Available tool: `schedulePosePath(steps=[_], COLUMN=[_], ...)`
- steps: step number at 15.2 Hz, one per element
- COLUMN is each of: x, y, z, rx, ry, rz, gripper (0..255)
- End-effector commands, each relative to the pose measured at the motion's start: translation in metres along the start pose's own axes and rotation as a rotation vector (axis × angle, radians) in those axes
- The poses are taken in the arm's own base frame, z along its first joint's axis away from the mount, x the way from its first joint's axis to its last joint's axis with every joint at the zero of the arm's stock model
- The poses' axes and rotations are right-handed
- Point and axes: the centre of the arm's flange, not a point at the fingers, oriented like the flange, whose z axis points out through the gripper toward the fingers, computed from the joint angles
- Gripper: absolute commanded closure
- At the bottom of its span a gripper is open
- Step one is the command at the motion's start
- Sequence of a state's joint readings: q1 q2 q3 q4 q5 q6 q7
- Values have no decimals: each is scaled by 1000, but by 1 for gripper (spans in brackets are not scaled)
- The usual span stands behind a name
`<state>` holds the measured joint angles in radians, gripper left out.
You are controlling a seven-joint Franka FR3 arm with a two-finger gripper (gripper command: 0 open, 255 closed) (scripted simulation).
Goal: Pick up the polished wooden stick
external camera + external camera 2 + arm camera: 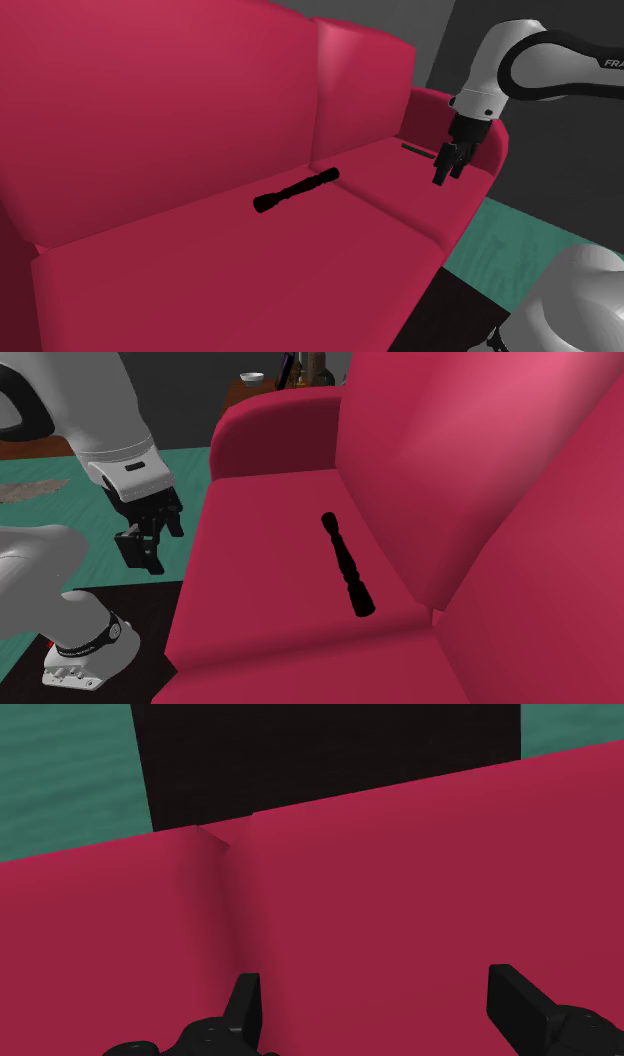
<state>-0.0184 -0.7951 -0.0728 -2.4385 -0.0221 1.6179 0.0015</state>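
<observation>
White arm [505, 55] is hanging at the front edge of the red sofa [150, 120], jaws apart; black stick [296, 190] is lying well apart on the seat.

Soft, even light falls on the sofa [200, 120], and its shadows are faint and soft-edged. The back glows brightest pink at its upper edge in the second exterior view. The seam between the seat cushions and the front face below the seat's edge go darker. The stick [296, 190] reads almost solid black. The arm [520, 60] shades gently to grey.
</observation>
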Motion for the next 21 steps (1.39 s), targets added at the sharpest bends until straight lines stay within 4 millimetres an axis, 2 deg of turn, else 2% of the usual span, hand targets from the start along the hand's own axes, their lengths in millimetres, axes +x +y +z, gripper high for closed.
schedulePosePath(steps=[1,6,12,17,21], x=[0,35,89,143,191], y=[0,-55,-110,-145,-164], z=[0,20,45,67,85], rx=[0,-16,-35,-50,-63], ry=[0,2,4,5,6], rz=[0,193,425,618,773], gripper=[0,0,0,0,0])
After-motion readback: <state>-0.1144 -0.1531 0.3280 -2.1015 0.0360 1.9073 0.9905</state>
